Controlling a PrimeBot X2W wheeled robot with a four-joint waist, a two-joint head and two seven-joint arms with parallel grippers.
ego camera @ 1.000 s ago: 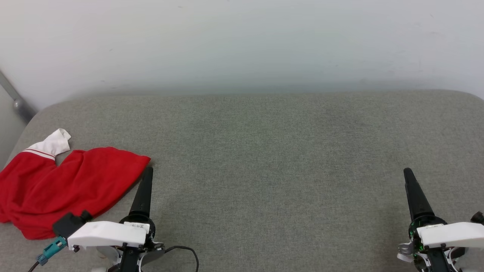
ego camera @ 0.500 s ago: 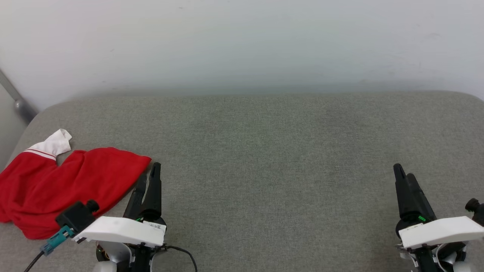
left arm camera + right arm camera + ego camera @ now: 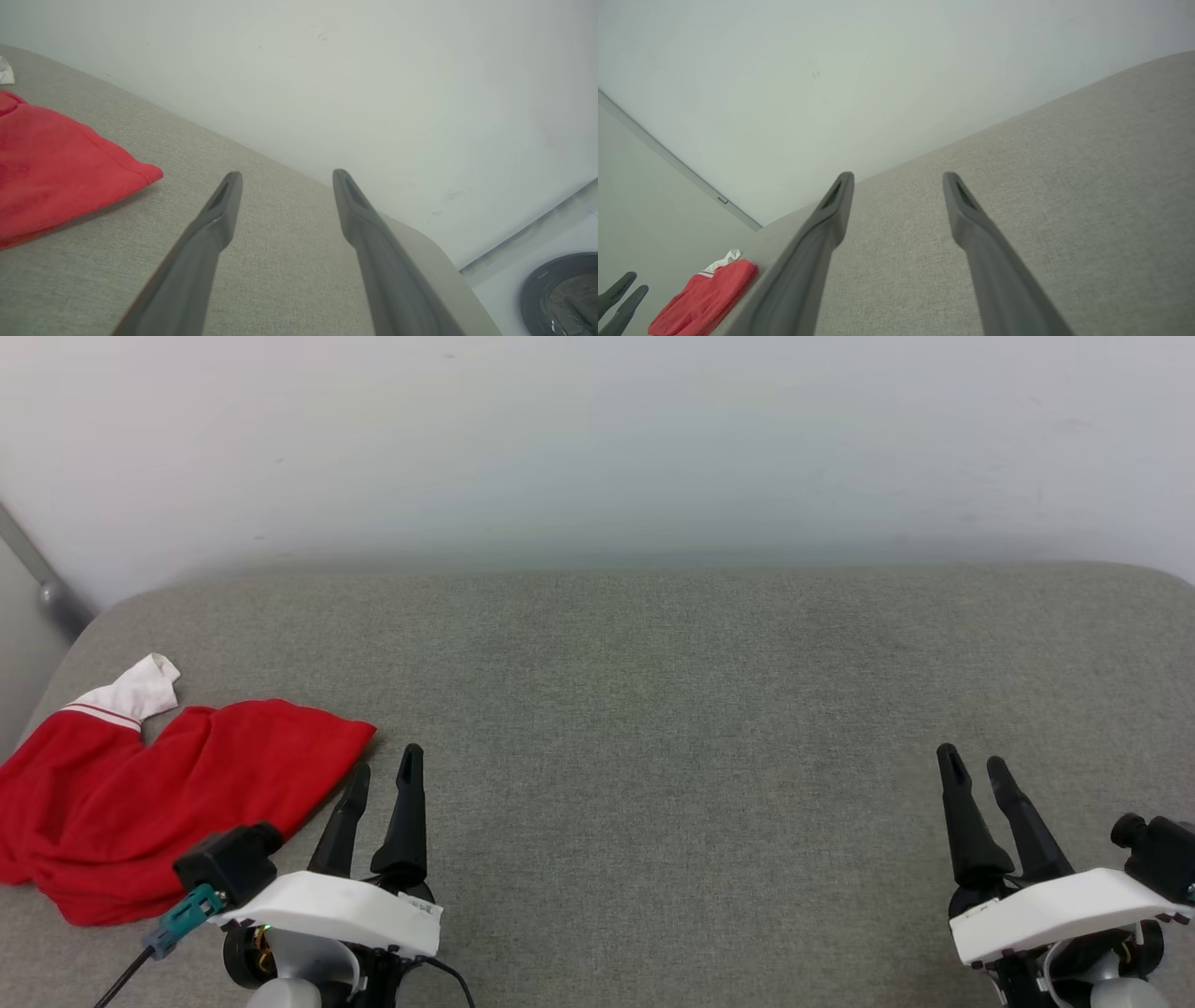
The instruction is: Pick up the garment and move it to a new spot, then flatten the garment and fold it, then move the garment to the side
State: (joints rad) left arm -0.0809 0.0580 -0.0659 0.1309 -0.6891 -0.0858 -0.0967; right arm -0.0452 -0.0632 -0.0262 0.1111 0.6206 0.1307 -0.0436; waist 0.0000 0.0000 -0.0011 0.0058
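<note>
Head view — garment (image 3: 159, 793) bunched beside spread, empty left gripper (image 3: 385, 767).

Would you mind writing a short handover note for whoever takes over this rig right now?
Left gripper: open, empty, just right of the garment's corner, not touching it.
Right gripper: open, empty, over the right part of the grey cushion.
Garment: lies bunched at the cushion's left end, one white sleeve sticking out on the far side.
Done: nothing, as far as it shows; the garment is neither flat nor folded.
Left: pick it up, move it to a new spot, flatten, fold, set aside.
</note>
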